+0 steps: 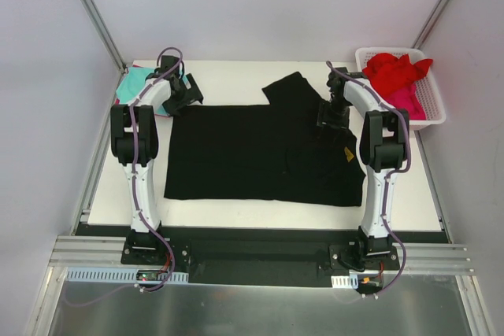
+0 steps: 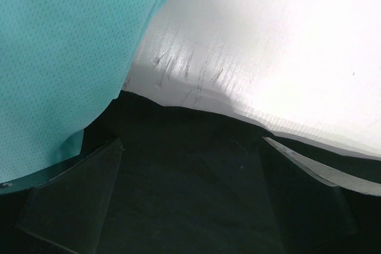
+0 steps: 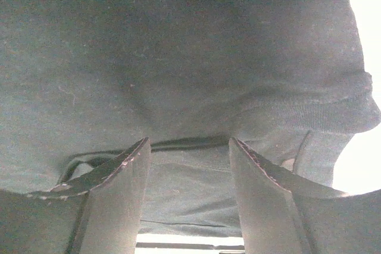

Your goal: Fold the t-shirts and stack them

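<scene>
**Black t-shirt, first fold.** The black t-shirt (image 1: 252, 151) lies spread nearly flat across the middle of the tabletop (image 1: 236, 76), with one sleeve doubled over at its near right.

The left fingers (image 2: 71, 206) hover wide open over the shirt's far left corner and hold nothing. They are just beside the teal shirt (image 1: 134, 84), which sits at the far left corner of the tabletop.

The right fingers (image 3: 107, 200) stand partly apart at the shirt's far right edge, with black cloth and a hem band across the gap. They do not pinch it.

A red shirt (image 1: 398, 68) and a pink shirt (image 1: 405, 101) lie in the basket (image 1: 437, 108) at the far right.

The step in hand appears to be taking the far edge for a first fold. To do it well:
- Each side should catch black cloth only, and the left should keep off the teal shirt.
- Both ends should rise and travel together toward the near edge, so the fold line runs straight.
- The doubled sleeve wants flattening first.
</scene>
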Controlling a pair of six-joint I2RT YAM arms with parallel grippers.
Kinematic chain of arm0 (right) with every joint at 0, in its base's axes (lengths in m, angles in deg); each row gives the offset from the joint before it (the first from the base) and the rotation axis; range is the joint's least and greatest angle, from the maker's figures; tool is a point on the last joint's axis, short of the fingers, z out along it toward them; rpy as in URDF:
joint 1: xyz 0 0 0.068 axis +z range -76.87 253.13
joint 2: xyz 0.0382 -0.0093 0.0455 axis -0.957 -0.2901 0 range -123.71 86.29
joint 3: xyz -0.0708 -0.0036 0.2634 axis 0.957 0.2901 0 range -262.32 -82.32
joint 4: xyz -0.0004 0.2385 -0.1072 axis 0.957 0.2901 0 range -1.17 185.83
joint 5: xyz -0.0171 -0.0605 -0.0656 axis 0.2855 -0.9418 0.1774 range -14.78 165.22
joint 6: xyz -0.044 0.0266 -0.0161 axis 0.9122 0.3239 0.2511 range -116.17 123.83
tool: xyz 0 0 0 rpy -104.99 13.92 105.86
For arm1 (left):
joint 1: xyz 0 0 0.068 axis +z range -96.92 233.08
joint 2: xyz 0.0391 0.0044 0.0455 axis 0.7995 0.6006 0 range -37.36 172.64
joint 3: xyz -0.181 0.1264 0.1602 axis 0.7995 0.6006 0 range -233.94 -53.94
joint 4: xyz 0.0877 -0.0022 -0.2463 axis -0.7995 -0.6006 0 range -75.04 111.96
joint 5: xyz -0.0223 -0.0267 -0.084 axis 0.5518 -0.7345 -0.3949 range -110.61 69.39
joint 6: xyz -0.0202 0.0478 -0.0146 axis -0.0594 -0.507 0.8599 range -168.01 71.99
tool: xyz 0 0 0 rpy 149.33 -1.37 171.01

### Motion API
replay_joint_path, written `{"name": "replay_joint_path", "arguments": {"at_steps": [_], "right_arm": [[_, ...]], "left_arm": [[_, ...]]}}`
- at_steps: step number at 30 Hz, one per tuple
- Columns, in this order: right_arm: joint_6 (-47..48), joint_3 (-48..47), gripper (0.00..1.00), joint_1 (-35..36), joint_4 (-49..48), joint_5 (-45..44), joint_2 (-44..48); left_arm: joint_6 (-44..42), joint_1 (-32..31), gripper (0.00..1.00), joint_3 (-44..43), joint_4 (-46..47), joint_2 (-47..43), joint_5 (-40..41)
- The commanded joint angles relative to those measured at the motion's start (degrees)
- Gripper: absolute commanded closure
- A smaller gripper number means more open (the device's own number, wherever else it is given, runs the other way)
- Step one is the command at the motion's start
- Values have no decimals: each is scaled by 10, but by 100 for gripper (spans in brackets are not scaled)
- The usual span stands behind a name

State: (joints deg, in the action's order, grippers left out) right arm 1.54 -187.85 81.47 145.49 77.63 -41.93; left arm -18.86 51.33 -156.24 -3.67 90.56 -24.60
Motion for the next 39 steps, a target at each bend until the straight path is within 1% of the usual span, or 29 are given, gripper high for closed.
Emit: {"name": "replay_joint_path", "arguments": {"at_steps": [1, 7, 8, 10, 12, 13, 14, 15, 16, 17, 18, 19, 20, 21, 22, 23, 25, 26, 28, 31, 35, 39], "right_arm": [[7, -39, 41, 3, 29, 7, 66], [11, -45, 41, 23, 26, 6, 125], [13, -48, 41, 26, 27, -2, 133], [14, -48, 41, 34, 32, -2, 155], [11, -25, 41, 39, 39, 4, 177], [8, -7, 41, 43, 33, 4, 192], [6, 21, 41, 47, 13, 0, 230], [3, 78, 41, 55, 1, -6, 249], [-7, 115, 41, 58, -10, -14, 268], [-11, 145, 41, 60, -39, -21, 305], [-17, 209, 40, 62, -53, -40, 320], [-22, 237, 40, 62, -66, -49, 334], [-34, 263, 40, 63, -91, -71, 346], [-39, 294, 40, 63, -105, -74, 367], [-44, 343, 40, 65, -117, -82, 377], [-54, 370, 40, 67, -140, -101, 386], [-66, 426, 40, 76, -155, -116, 408], [-70, 443, 40, 80, -175, -126, 416], [-85, 473, 40, 92, -190, -140, 436], [-104, 516, 40, 113, -209, -162, 454], [-125, 549, 40, 133, -229, -182, 474], [-127, 551, 40, 146, -226, -196, 476]], "left_arm": [[-12, -5, 1, 13, 9, -68, 15], [-32, -35, 1, 18, 10, -187, 10], [-38, -52, 1, 27, 10, -217, 15], [-51, -68, 1, 40, 5, -244, 20], [-49, -94, 1, 84, -10, -286, 11], [-45, -104, 1, 105, -19, -299, 15], [-40, -115, 1, 158, -22, -324, 18], [-37, -133, 1, 187, -27, -334, 19], [-30, -141, 1, 218, -26, -343, 37], [-24, -145, 1, 276, -25, -353, 36], [-20, -155, 1, 301, -21, -353, 51], [-16, -156, 1, 324, -21, -353, 71], [-9, -158, 1, 363, -21, -352, 74], [-3, -160, 1, 381, -16, -355, 75], [2, -170, 1, 400, -1, -362, 83], [6, -176, 1, 436, 7, -385, 108], [14, -185, 1, 471, 29, -418, 116], [19, -185, 1, 497, 41, -450, 129], [27, -187, 1, 517, 51, -495, 128], [27, -207, 1, 544, 63, -535, 140], [36, -230, 1, 569, 67, -543, 157], [45, -248, 1, 587, 78, -529, 166]]}}
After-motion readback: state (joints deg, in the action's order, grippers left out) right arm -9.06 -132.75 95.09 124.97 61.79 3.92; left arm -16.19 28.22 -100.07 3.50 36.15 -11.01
